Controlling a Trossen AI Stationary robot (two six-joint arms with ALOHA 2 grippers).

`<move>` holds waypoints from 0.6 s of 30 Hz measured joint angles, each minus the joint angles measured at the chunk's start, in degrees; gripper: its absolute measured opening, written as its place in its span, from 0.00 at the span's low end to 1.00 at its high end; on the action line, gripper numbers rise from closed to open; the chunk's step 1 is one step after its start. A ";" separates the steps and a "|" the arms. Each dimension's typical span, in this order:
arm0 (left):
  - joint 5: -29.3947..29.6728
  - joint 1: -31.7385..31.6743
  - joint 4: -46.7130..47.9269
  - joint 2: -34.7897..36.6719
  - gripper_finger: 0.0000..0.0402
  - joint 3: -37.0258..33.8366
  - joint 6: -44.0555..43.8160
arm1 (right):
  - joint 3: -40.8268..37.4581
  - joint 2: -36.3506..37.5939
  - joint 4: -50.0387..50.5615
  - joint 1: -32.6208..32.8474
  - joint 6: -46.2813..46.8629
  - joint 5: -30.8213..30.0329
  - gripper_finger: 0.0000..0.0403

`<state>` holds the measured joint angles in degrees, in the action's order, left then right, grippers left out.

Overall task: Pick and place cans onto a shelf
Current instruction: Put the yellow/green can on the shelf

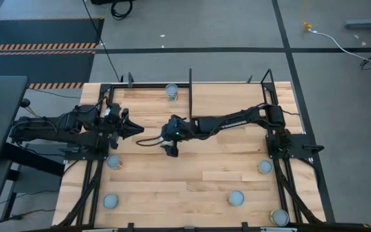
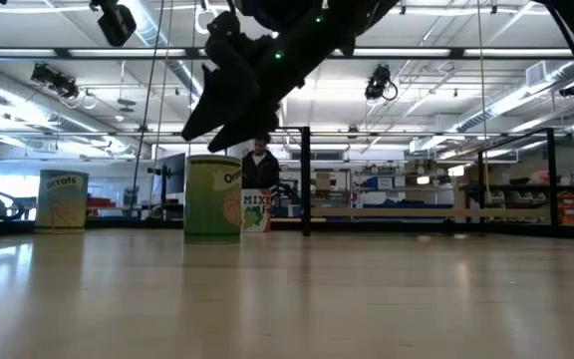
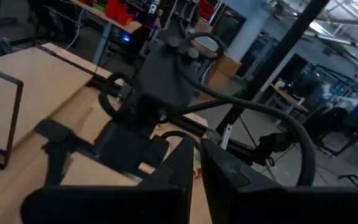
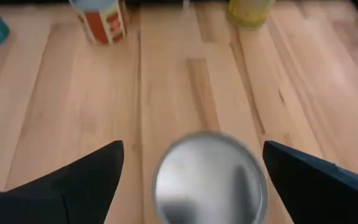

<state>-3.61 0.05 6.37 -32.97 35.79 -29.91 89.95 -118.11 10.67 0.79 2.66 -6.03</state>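
1. High view: the right arm reaches across the striped plank tabletop (image 1: 205, 174) to its middle, its right gripper (image 1: 170, 147) pointing down.
2. Right wrist view: the right gripper's (image 4: 194, 180) dark fingers (image 4: 86, 177) stand wide apart, released, on either side of a small metal can with a silvery round lid (image 4: 209, 177); neither finger touches it.
3. Low view: that green-labelled can (image 2: 213, 196) stands upright on the table just below the gripper (image 2: 229, 115).
4. The left gripper (image 1: 134, 130) hangs near the table's left side, its two fingers (image 3: 179, 180) pressed almost together, clenched on nothing visible.
5. One short can (image 1: 172, 91) stands at the far edge of the table, by the thin black metal uprights (image 1: 190, 84).
6. Five more silver-lidded cans lie scattered on the near half: (image 1: 113, 162), (image 1: 111, 201), (image 1: 236, 198), (image 1: 265, 167), (image 1: 279, 217).
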 joint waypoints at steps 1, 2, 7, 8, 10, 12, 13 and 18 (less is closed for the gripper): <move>0.11 0.00 0.02 0.00 0.09 0.00 -0.78 | 0.00 -0.11 -1.04 -0.17 -0.26 0.09 0.98; 0.28 0.00 0.02 0.00 0.09 0.00 -1.15 | -0.01 -0.10 -1.43 -0.23 -0.84 0.12 0.99; 1.26 0.00 -0.02 0.00 0.09 0.00 -2.19 | 0.02 0.00 -1.39 -0.95 -1.06 1.85 0.99; 1.48 0.00 -0.02 0.00 0.09 0.00 -2.19 | 0.00 0.00 -0.93 -1.23 -0.94 2.24 0.99; 2.00 0.00 -0.07 0.00 0.09 0.00 -2.17 | 0.00 0.00 -0.73 -1.73 -0.96 2.63 0.99; 2.54 0.00 -0.06 0.00 0.09 0.00 -2.17 | 0.00 0.00 -0.31 -2.21 -1.05 2.51 0.99; 2.76 0.00 -0.09 0.00 0.09 0.00 -2.10 | -0.01 0.00 -0.17 -2.44 -1.16 2.47 0.99; 2.98 0.00 -0.08 0.00 0.09 0.00 -1.99 | -0.02 0.00 -0.09 -3.58 -0.94 5.37 0.99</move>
<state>-0.62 0.05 6.29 -32.97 35.79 -31.90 89.93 -118.10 10.57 -2.79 1.72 -0.65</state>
